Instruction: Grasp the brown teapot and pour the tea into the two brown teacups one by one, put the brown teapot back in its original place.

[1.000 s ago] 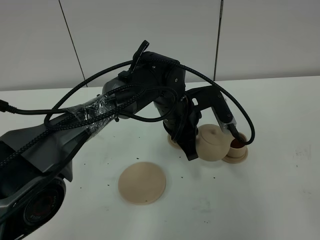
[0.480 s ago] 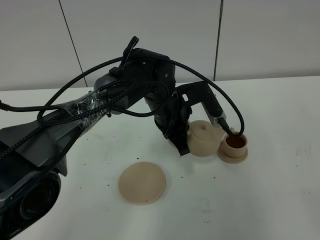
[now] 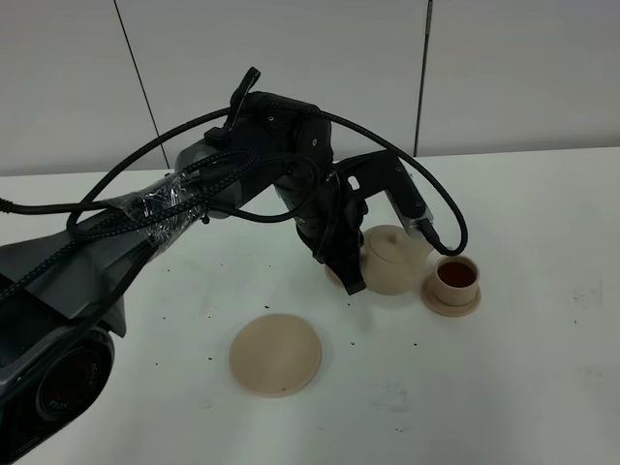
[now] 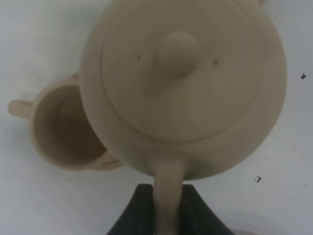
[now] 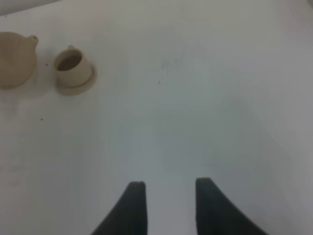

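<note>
Held by its handle in the left hand (image 4: 167, 215), the brown teapot (image 3: 392, 262) has tipped back level, leaving 1 teacup (image 3: 455, 278) full of tea; the empty teacup (image 4: 61, 129) is next.

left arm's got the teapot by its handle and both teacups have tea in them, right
Not both. Only the teacup to the right of the teapot holds dark tea, as the exterior high view shows; the other teacup is empty in the left wrist view. The jaws of the left arm do grip the teapot by its handle.
</note>
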Action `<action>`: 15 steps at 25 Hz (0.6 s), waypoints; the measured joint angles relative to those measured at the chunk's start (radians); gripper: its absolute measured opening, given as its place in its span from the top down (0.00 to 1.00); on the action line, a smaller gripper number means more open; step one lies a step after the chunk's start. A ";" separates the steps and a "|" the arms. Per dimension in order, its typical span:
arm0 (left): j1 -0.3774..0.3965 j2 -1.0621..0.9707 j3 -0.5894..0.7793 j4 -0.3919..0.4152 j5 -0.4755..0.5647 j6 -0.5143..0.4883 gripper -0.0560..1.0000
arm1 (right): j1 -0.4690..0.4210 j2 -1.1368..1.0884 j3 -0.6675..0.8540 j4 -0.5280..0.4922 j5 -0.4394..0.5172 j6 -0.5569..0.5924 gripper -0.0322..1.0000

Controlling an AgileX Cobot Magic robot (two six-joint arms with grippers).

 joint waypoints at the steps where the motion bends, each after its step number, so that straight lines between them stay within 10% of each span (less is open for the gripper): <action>1: 0.000 0.000 0.000 -0.002 0.000 0.000 0.79 | 0.000 0.000 0.000 0.000 0.000 0.000 0.74; 15: 0.103 -0.099 0.000 0.015 0.117 -0.007 0.79 | 0.000 0.000 0.000 0.000 0.000 0.000 0.74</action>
